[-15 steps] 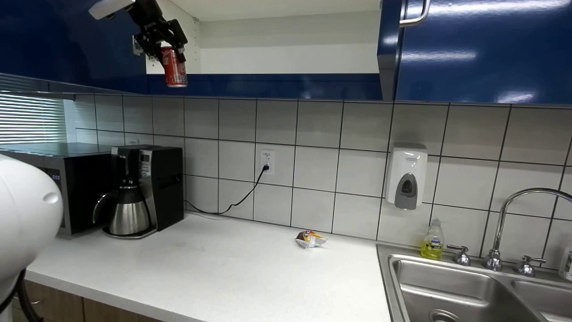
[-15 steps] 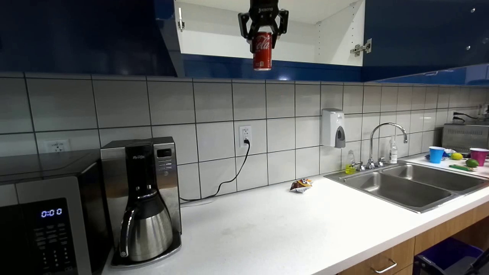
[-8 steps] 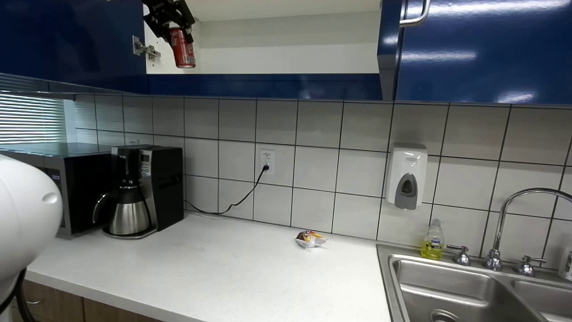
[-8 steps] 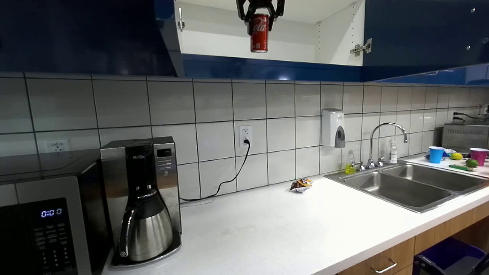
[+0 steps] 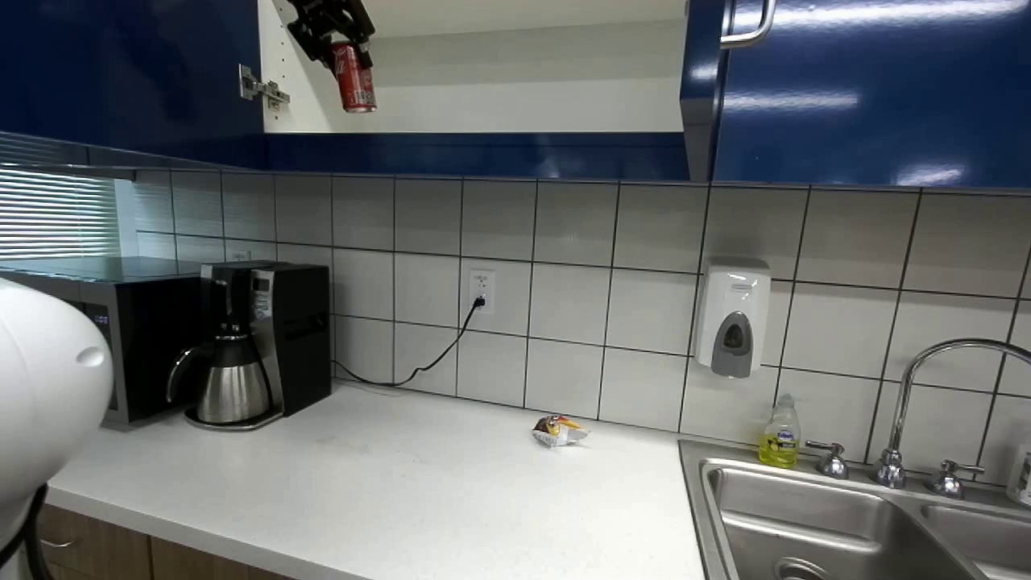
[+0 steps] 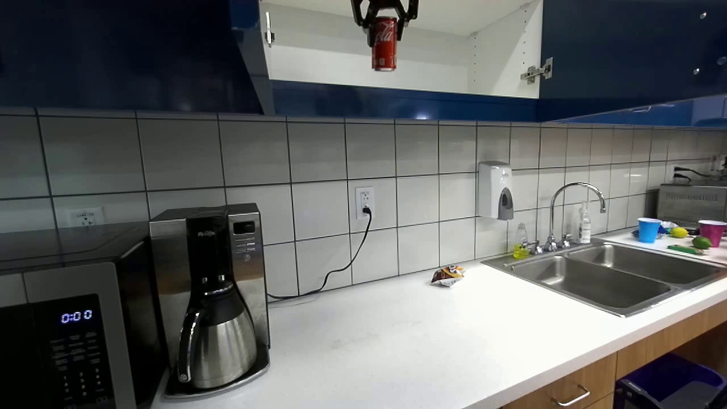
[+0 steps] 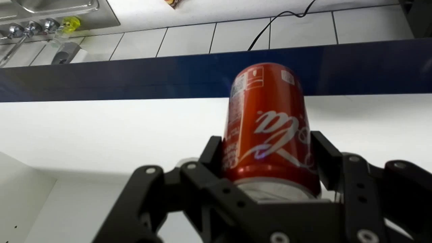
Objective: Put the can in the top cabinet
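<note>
The hand, pinching the Coca-Cola can, now raises it past the blue rail of the top cabinet; placement inside seems next.

The red can hangs slightly tilted in the hand; the blue cabinet stands open behind the hand.

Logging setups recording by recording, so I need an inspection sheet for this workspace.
Surface: white countertop, faintly marked.
Task things: red can held at the open top cabinet; whether inside, cannot tell.
Clutter: crumpled packet lying at the back; blue cup and pink cup beyond the sink.
Jaws: closed on the can's sides.
Cables: black cord plugged into the wall outlet, leading toward the coffee maker.
Surroundings: microwave, soap dispenser, dish soap bottle.
</note>
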Action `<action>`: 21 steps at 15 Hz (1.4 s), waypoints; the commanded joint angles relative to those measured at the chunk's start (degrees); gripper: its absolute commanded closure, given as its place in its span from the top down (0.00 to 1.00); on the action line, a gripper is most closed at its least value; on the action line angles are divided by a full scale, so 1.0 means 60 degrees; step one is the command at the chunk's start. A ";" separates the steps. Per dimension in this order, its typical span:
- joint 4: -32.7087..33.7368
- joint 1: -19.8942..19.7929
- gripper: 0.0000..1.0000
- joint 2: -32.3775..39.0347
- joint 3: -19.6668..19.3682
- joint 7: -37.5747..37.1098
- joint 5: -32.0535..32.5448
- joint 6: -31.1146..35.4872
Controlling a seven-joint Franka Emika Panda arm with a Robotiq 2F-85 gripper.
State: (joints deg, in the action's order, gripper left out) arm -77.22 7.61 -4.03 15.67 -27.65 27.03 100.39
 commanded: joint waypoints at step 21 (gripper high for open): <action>0.3904 0.0165 0.77 0.3181 -0.0610 0.0100 0.0169 -0.1096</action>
State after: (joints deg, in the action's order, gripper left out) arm -57.90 8.12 12.85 12.06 -27.65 27.60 96.34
